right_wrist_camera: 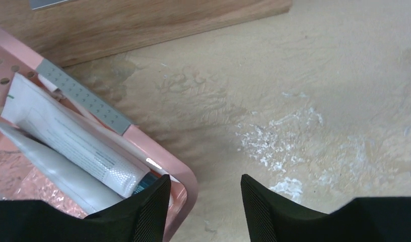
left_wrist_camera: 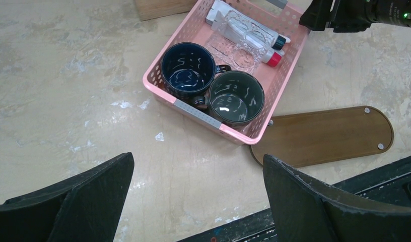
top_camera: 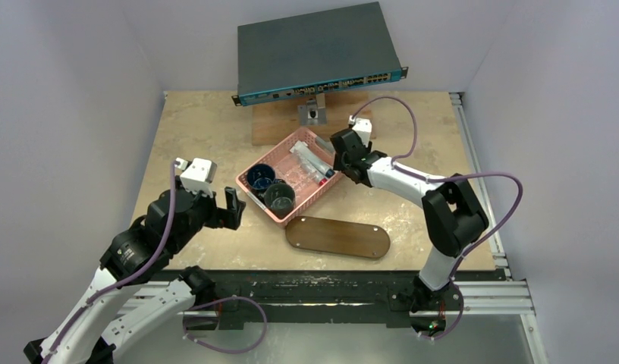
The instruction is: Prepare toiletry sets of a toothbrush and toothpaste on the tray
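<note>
Our right gripper point(right_wrist_camera: 204, 180) hangs parted and empty at the basket point(right_wrist_camera: 186, 174) corner; the left gripper point(left_wrist_camera: 197, 159) is wide open. The tubes point(right_wrist_camera: 77, 146) (light, soft, probably slippery) lie in the basket. We would pinch one mid-body.

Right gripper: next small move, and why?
Probably nudge the right gripper inward over the basket, then down onto the nearest tube. Its jaws stand apart and empty above the basket's corner rim, the tube lies just inside that rim, and the tray holds nothing yet.
</note>
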You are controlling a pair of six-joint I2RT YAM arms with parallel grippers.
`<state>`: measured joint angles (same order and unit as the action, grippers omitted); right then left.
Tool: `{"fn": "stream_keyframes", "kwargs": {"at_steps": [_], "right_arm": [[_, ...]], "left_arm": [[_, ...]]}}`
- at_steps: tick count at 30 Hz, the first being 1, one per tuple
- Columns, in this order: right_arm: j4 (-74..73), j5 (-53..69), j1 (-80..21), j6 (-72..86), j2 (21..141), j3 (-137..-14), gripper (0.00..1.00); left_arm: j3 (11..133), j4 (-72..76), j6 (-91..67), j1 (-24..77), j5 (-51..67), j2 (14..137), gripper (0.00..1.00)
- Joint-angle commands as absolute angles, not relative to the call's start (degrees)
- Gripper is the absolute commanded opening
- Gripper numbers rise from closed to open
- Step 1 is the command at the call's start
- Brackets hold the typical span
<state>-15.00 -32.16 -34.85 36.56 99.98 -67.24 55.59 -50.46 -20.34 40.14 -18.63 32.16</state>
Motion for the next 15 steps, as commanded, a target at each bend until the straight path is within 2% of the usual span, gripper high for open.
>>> {"fn": "stream_keyframes", "kwargs": {"at_steps": [1, 7, 15], "right_arm": [[-7.40, -26.40, -33.66, 23.11, 96.16, -67.25, 0.57], [0.90, -16.24, -32.43, 13.79, 94.67, -66.22, 0.58], [3.51, -4.41, -30.03, 6.25, 100.57, -70.79, 0.59]], "left_arm": [[55.49, -48.91, -19.60, 39.76, -18.28, 31.82, 0.99], [55.46, -48.90, -19.52, 39.76, -18.20, 31.85, 0.99], [55.48, -48.88, -19.51, 39.79, -18.19, 31.99, 0.99]]}}
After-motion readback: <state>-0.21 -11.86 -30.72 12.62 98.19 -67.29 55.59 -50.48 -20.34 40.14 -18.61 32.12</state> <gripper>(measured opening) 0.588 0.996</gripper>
